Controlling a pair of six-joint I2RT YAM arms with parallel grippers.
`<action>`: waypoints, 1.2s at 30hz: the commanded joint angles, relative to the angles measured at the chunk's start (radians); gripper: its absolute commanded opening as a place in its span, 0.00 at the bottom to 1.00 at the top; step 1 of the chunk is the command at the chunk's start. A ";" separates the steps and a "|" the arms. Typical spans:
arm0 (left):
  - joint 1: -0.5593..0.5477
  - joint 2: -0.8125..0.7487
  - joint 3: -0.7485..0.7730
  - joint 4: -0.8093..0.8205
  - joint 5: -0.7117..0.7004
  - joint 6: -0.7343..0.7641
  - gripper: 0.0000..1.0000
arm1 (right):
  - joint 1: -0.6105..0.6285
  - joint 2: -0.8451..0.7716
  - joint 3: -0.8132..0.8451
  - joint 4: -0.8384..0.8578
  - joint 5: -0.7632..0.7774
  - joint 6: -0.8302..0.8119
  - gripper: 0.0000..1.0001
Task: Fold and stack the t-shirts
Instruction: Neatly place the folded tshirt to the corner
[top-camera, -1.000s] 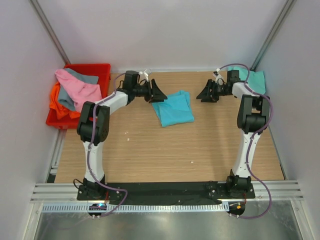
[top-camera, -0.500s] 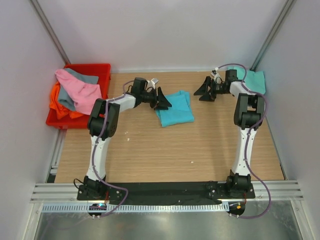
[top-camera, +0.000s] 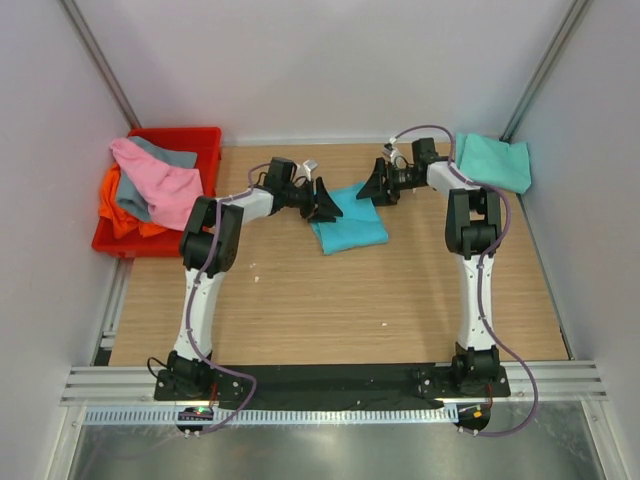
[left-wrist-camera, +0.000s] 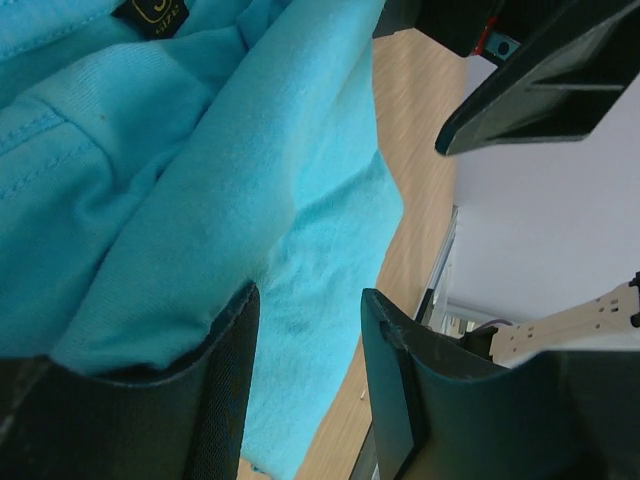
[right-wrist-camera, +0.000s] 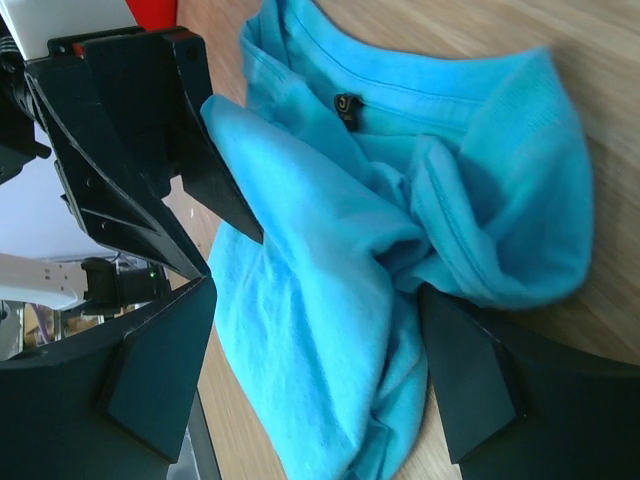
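A bright turquoise-blue t-shirt (top-camera: 350, 222) lies crumpled at the back middle of the table. My left gripper (top-camera: 322, 200) is open at its left edge. In the left wrist view the cloth (left-wrist-camera: 200, 150) fills the left half of the frame, and my gripper (left-wrist-camera: 305, 330) has a fold resting against one finger (left-wrist-camera: 215, 400). My right gripper (top-camera: 375, 185) is open at the shirt's back right corner. In the right wrist view it (right-wrist-camera: 320, 320) straddles the bunched cloth (right-wrist-camera: 400, 180), collar label up. A paler mint-teal t-shirt (top-camera: 495, 160) lies at the back right.
A red plastic crate (top-camera: 175, 132) stands at the back left, holding pink (top-camera: 160, 180), grey (top-camera: 170, 155) and orange (top-camera: 115, 205) shirts that spill over its rim. The two grippers face each other closely across the turquoise shirt. White walls close in the table's sides and back.
My right gripper has moved left from beside the mint-teal shirt to the turquoise shirt's right edge. My left gripper has moved down onto the shirt's left edge.
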 joint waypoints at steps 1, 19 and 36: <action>0.002 0.000 0.033 -0.019 0.003 0.020 0.47 | 0.034 0.082 -0.012 -0.063 0.127 -0.042 0.88; 0.006 -0.032 0.020 -0.053 -0.020 0.052 0.47 | 0.047 0.035 -0.095 -0.032 0.319 0.015 0.63; 0.131 -0.261 0.005 -0.260 -0.088 0.302 0.47 | 0.077 -0.184 -0.138 -0.126 0.577 -0.190 0.01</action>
